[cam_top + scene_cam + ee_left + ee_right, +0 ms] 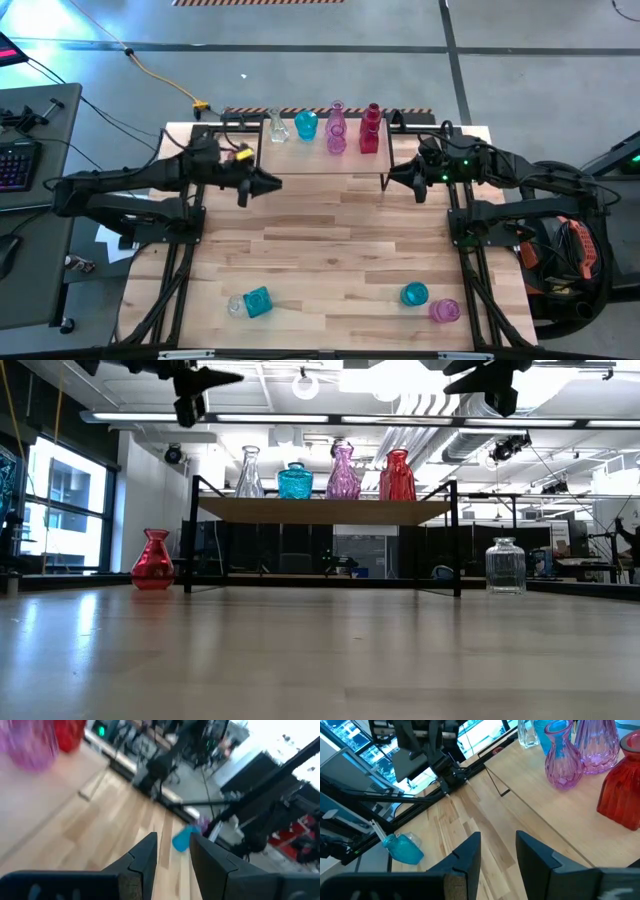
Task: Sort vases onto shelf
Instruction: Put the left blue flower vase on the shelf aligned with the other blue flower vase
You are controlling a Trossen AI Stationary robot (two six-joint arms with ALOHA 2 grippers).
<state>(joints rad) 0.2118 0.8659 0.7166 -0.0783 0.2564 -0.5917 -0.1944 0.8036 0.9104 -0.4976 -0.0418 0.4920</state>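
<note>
The shelf (320, 160) stands at the table's far edge and carries several vases upright: clear (276, 126), teal (306, 125), pink (336, 130) and red (370, 130). The low view shows them in a row (343, 472). My left gripper (276, 183) hovers open off the shelf's left front corner, pointing right. My right gripper (390, 178) hovers open off the right front corner, pointing left. A teal vase with a clear one (250, 303) lies near the near edge, left. A teal vase (414, 294) and a pink one (445, 311) sit near right.
In the low view a red vase (153, 560) stands on the table left of the shelf's legs and a clear jar (505, 565) right of them. Bare wood (320, 240) stretches between the shelf and the near vases. Arm frames run along both table sides.
</note>
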